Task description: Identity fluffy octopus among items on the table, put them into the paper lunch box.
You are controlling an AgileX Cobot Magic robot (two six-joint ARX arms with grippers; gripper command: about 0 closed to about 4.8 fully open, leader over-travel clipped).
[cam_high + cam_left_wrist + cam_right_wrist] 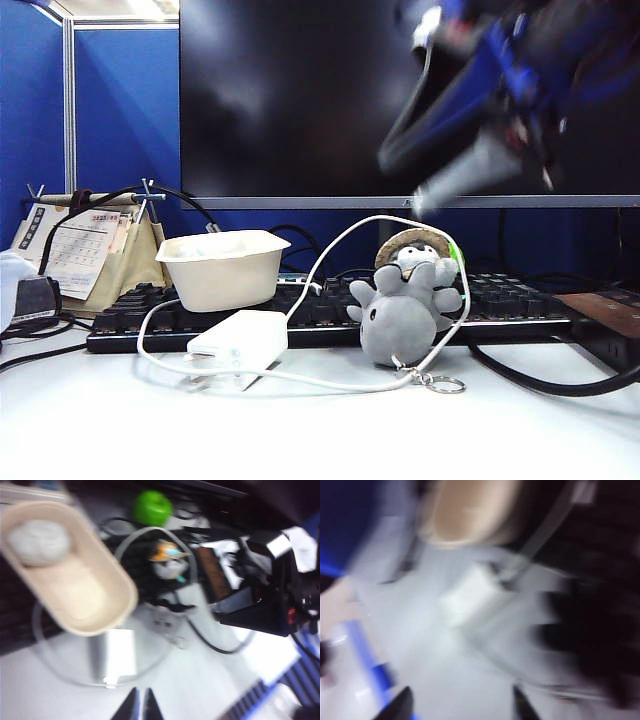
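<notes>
The fluffy octopus [400, 318], light grey with a keyring chain [440, 381], sits on the white table in front of the keyboard. The cream paper lunch box [222, 268] stands on the keyboard's left part. In the left wrist view a light-grey fluffy lump [36, 542] lies inside the lunch box [95, 607], too blurred to name. My left gripper [140, 706] is shut and empty, over bare table near the adapter. My right gripper [462, 707] is half open with nothing between its fingers, above the table. The right arm [500, 90] is a blur high over the octopus.
A white power adapter [240, 338] with a looping white cable [330, 250] lies between box and octopus. A small plush in a straw hat [415, 250] sits behind the octopus, near a green apple [152, 507]. A black keyboard [520, 300] and a desk calendar [85, 250] are there too.
</notes>
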